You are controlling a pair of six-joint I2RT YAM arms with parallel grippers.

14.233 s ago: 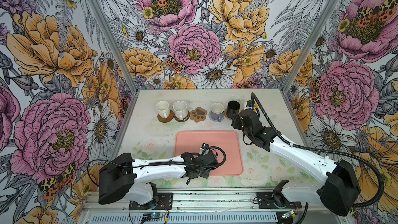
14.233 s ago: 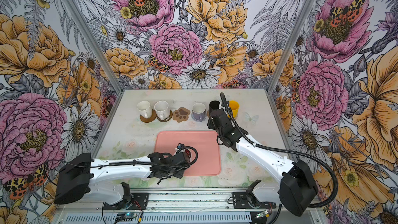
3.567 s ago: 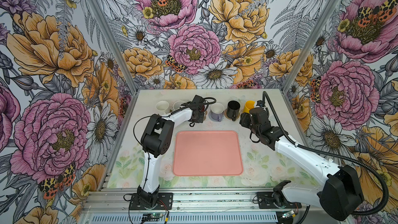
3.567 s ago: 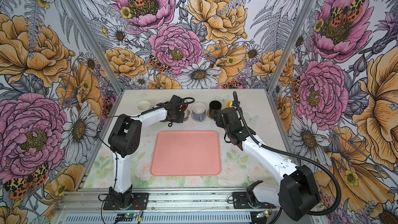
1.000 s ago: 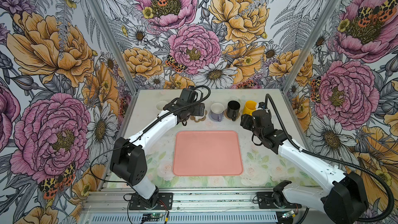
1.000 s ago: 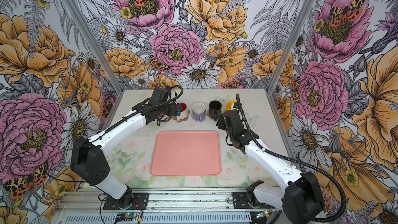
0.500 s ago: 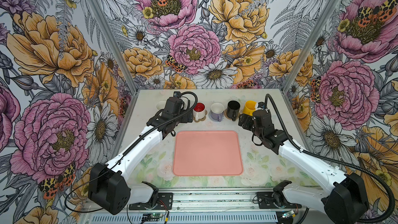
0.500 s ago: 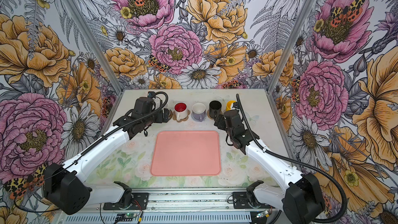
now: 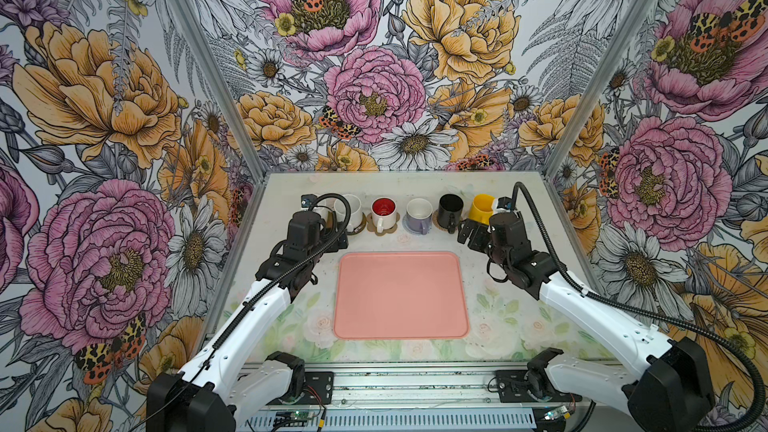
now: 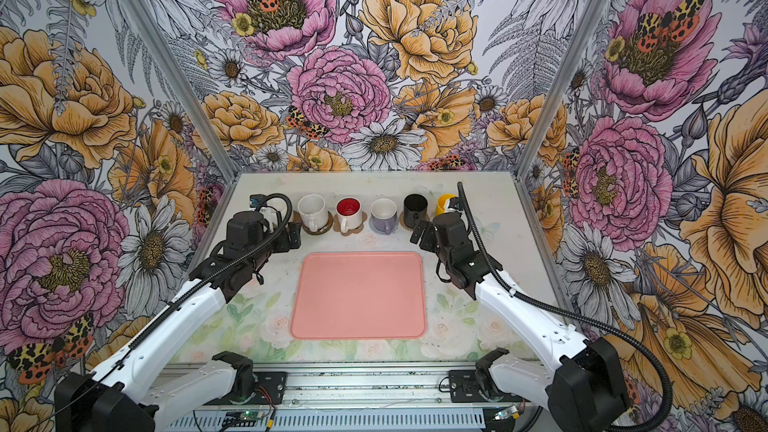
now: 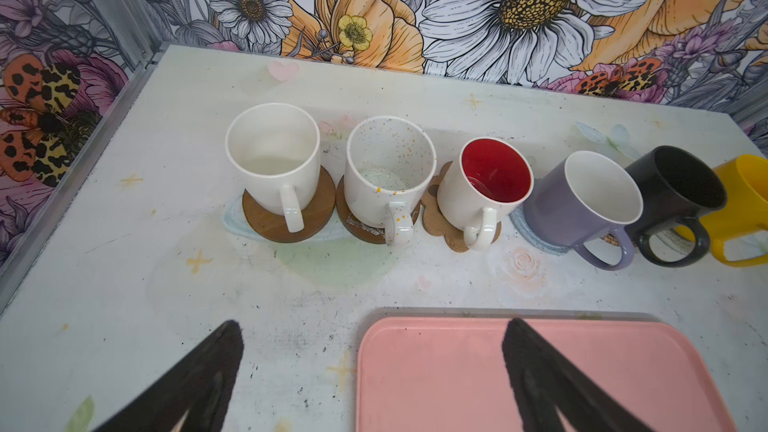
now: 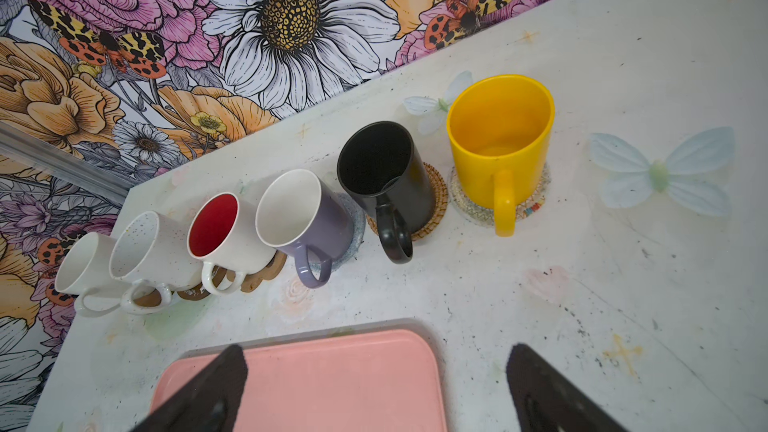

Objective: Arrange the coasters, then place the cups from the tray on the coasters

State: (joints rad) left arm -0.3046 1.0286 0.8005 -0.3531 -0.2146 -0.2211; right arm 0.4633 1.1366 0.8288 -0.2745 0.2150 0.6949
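Observation:
Several cups stand in a row at the back, each on a coaster: plain white [image 11: 272,160] on a brown disc [image 11: 266,222], speckled white [image 11: 388,172] on a brown disc [image 11: 361,230], red-inside [image 9: 383,211] on the paw shape [image 11: 436,218], lavender [image 9: 419,216] on grey-blue [image 11: 536,243], black [image 12: 386,176] on rattan [image 12: 436,197], yellow [image 12: 500,143] on cream woven [image 12: 536,201]. The pink tray [image 9: 401,295] lies bare. My left gripper [image 9: 338,238] [image 11: 372,326] hangs open before the white cups. My right gripper [image 9: 467,236] [image 12: 377,350] is open before the yellow cup.
Flowered walls close the table on three sides, with metal corner posts [image 9: 565,135] at the back. The cups stand close together with handles toward the front. Bare tabletop [image 12: 623,284] lies to the right of the yellow cup.
My left arm has drawn back leftward and toward the front, leaving the red-inside cup on the paw coaster. My right gripper has opened wider and eased back from the yellow cup.

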